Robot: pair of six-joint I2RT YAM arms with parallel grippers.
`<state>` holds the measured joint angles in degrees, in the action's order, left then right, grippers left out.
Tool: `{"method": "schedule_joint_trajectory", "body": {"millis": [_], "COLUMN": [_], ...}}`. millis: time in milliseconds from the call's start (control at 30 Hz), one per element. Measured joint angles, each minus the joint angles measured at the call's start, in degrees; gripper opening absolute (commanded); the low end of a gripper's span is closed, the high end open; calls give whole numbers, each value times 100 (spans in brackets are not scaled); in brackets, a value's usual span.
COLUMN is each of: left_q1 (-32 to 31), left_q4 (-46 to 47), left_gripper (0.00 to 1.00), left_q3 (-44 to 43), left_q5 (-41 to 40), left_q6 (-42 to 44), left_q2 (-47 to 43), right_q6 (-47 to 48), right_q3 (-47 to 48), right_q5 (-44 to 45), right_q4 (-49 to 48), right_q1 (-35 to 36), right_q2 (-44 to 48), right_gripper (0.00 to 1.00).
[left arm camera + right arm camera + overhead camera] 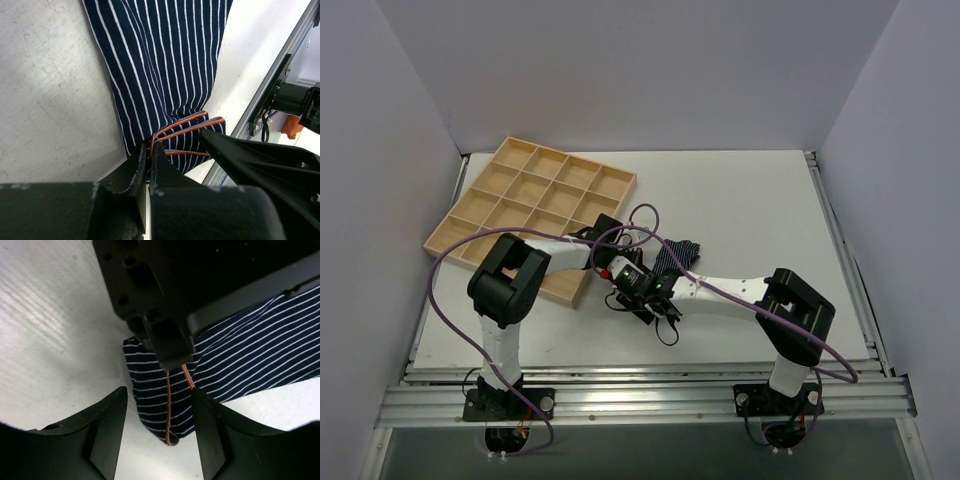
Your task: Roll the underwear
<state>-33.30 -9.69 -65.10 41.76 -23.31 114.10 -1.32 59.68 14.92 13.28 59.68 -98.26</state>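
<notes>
The underwear [678, 252] is navy cloth with thin white stripes, lying on the white table just right of the tray. In the left wrist view the cloth [165, 60] stretches away from me. My left gripper [148, 147] is shut on its folded end with the orange waistband edge [182, 122]. My right gripper [158, 390] is open, with one finger on either side of that folded end [152, 390], and its jaws are not touching the cloth. The left fingertip [170, 347] pinches the waistband from above. In the top view both grippers, left [630, 262] and right [645, 300], meet at the cloth's near-left end.
A wooden tray [620, 178] with several cells lies at the back left, its near corner close to the left arm's wrist. Purple cables [650, 215] loop over both arms. The aluminium rail [650, 400] runs along the near edge.
</notes>
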Motion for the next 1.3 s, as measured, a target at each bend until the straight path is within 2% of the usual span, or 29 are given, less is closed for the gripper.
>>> {"method": "schedule_joint_trajectory", "body": {"millis": [567,667,733,767,800,833,867,900,1033,1067,1300], "left_q1": [20,35,44,55,79,109,144,181,275,304,752], "left_q4": [-243,-280,-291,-297,-306,-319,-317,-339,-549,-586,-750], "left_gripper": [2,2,2,4,7,14,29,33,41,46,47], "left_q3": [-166,-192,-197,-201,-201,-201,-208,-225,-350,-369,-396], "left_q5": [66,94,101,116,140,166,168,146,94,81,-275], "left_q6": [44,46,44,42,83,105,109,118,-9,-20,-195], "left_q2": [101,125,129,133,144,153,155,155,155,151,-9], "right_q6": [302,315,317,302,262,223,216,203,90,74,-579], "right_q3": [155,254,310,326,354,385,411,424,363,304,-452], "right_q5": [260,258,210,166,144,83,-39,-153,-601,-739,-2052], "right_q4": [-39,-11,13,17,26,37,33,-11,-221,-297,-1215], "right_q1": [-2,-7,-24,-46,-59,-114,-170,-223,-400,-461,-1134], "right_q2": [-481,-573,-627,-651,-678,-693,-697,-704,-645,-601,-55], "right_gripper": [46,41,29,19,16,14,11,8,1,0,0]}}
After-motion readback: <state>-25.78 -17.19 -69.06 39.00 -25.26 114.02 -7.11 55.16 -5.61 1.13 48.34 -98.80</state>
